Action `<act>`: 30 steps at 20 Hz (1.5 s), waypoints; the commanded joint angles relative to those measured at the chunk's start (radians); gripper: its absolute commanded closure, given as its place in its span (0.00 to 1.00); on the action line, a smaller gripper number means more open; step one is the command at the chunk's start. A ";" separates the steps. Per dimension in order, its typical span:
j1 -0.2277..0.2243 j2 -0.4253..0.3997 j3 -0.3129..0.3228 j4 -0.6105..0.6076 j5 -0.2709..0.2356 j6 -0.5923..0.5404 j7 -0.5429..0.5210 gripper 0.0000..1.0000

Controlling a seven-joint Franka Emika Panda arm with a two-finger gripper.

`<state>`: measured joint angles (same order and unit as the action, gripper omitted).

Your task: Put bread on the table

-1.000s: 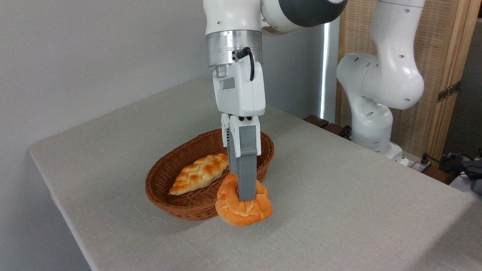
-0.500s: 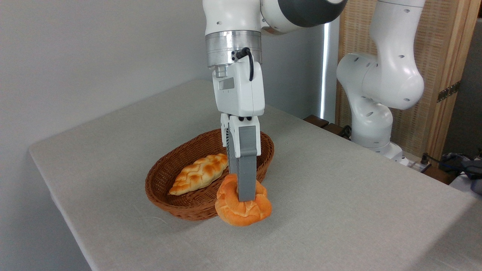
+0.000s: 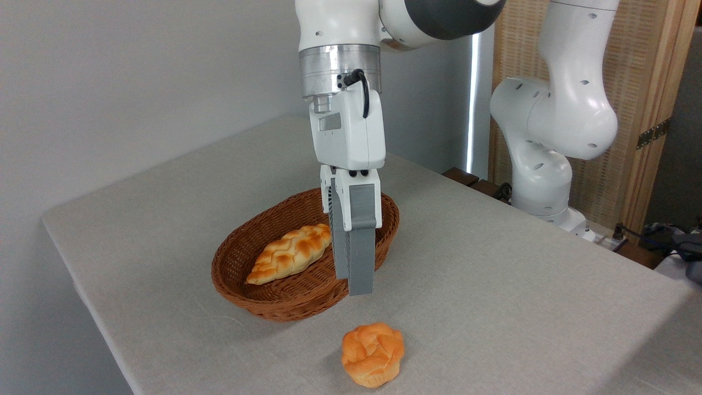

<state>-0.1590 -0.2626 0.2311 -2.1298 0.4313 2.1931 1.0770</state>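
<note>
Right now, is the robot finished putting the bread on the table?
Looks done: the bread sits on the table, outside the basket. The gripper hangs above, holding nothing. The braided loaf lies in the basket. Probably only pulling away is left.

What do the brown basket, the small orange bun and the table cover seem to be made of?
Wicker basket: woven brown cane or rattan, slightly glossy; the strands show along the rim and wall.
Knotted bun: looks like baked bread, but the even orange colour and smooth sheen suggest a foam or plastic replica; I cannot tell.
Table cover: matt grey-beige cloth, probably linen-like, with fine weave and soft creases.
</note>
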 commanded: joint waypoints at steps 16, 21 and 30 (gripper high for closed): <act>-0.060 0.079 0.004 0.277 -0.487 -0.375 -0.437 0.00; -0.073 0.091 -0.013 0.295 -0.563 -0.450 -0.440 0.00; -0.067 0.218 -0.056 0.426 -0.562 -0.504 -0.471 0.00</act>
<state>-0.2443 -0.1147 0.2003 -1.7843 -0.1164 1.7426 0.6135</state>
